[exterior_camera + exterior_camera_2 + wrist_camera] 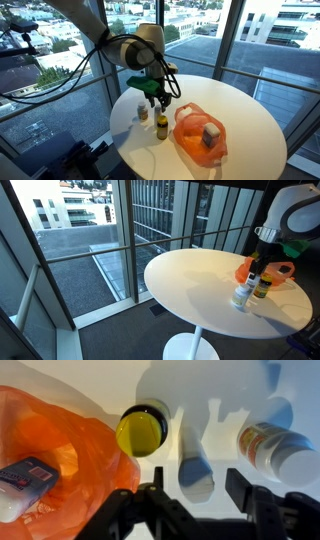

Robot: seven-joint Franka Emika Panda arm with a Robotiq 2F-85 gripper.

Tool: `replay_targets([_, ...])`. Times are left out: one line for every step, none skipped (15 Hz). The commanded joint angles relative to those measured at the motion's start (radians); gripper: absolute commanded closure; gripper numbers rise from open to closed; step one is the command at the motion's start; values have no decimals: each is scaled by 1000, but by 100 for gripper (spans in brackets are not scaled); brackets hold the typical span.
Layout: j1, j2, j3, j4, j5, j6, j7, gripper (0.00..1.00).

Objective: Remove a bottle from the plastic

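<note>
Orange bag [187, 124], one yellow-capped bottle [141, 432], two white bottles [270, 448], one end effector [195, 484], jaws apart

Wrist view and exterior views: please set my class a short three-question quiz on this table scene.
1. True or false: the pincer is shut on the yellow-capped bottle.
2. How many bottles stand on the table outside the orange plastic bag?
3. Which bottle stands nearer the bag? A: yellow-capped bottle. B: white-capped bottle.

Key: 1 false, it is open and empty; 2 three; 3 A.
</note>
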Motion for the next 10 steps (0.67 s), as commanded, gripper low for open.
replay_targets([-10, -53, 0, -2, 19, -33, -16, 4])
replay_targets([-10, -68, -1, -2, 17, -42, -18, 0])
replay_targets([-11, -79, -2, -1, 14, -55, -18, 0])
replay_targets([-12, -94, -3, 0, 12, -75, -23, 0])
replay_targets([-13, -109, -3, 1, 13, -98, -29, 0])
replay_targets([-13, -124, -4, 3, 12, -129, -31, 0])
replay_targets([-14, -140, -5, 3, 9, -156, -30, 0])
replay_targets([-14, -157, -6, 4, 7, -184, -30, 0])
replay_targets([-15, -175, -8, 5, 11, -216, -35, 0])
replay_targets([-15, -193, -9, 7, 11, -245, -38, 0])
